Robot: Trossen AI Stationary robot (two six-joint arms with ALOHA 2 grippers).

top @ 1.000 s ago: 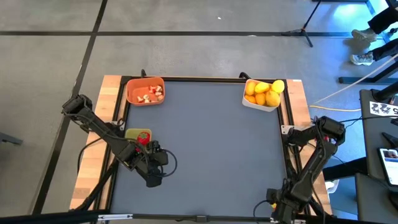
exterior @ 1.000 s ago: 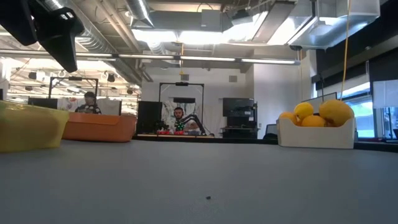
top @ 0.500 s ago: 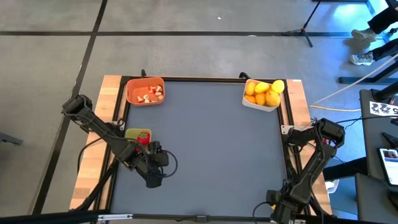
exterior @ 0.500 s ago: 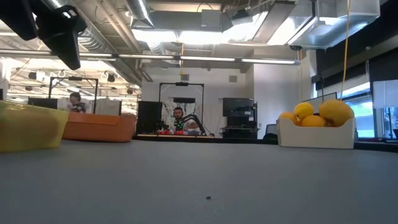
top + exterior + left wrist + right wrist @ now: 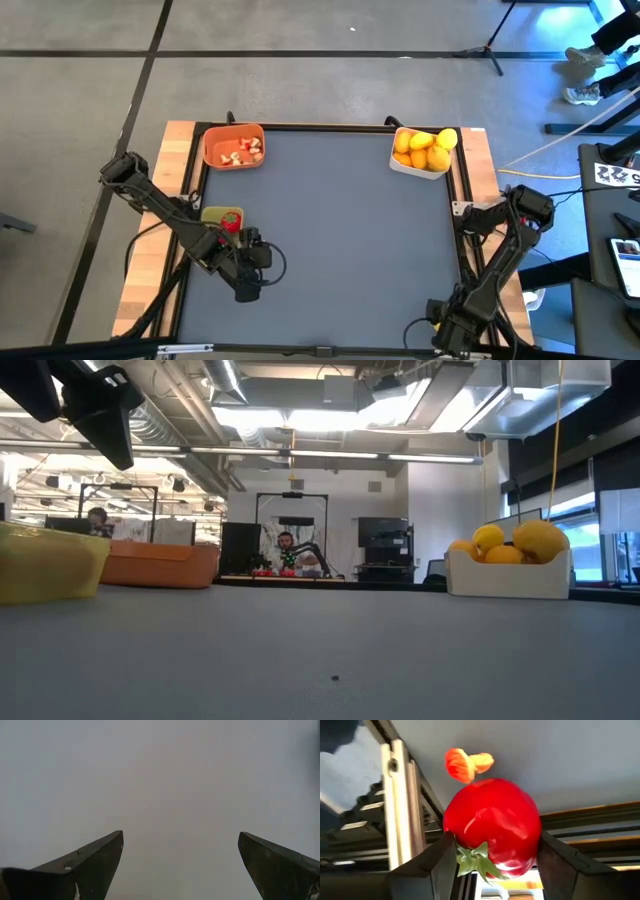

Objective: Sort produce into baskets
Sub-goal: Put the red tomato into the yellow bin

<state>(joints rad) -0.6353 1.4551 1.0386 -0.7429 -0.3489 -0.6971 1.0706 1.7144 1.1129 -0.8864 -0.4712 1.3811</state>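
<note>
In the right wrist view a red strawberry-like fruit [image 5: 492,827] with a green top [image 5: 476,860] sits between the fingers of my right gripper [image 5: 495,839], at the table's near right corner [image 5: 447,325]. A small orange piece [image 5: 467,764] lies on the mat just beyond it. My left gripper [image 5: 180,865] hangs open over bare mat, near the yellow-green basket [image 5: 215,214], which holds a red fruit [image 5: 231,222]. The orange basket [image 5: 234,147] holds pale-and-red bits. The white basket [image 5: 423,152] holds citrus. My right gripper has the red fruit between its two fingers, one finger [image 5: 447,857] on one side [image 5: 456,832] and the other on the opposite side [image 5: 534,835]. The fingers slant down from above. The green top faces the wrist. Whether the fruit rests on the table, I cannot tell.
The table's metal frame rails [image 5: 400,795] run right beside the held fruit. The wide grey mat [image 5: 340,230] lies between the three baskets. The low view shows the white basket [image 5: 510,575] at the right and the yellow-green [image 5: 45,565] and orange [image 5: 160,565] ones at the left.
</note>
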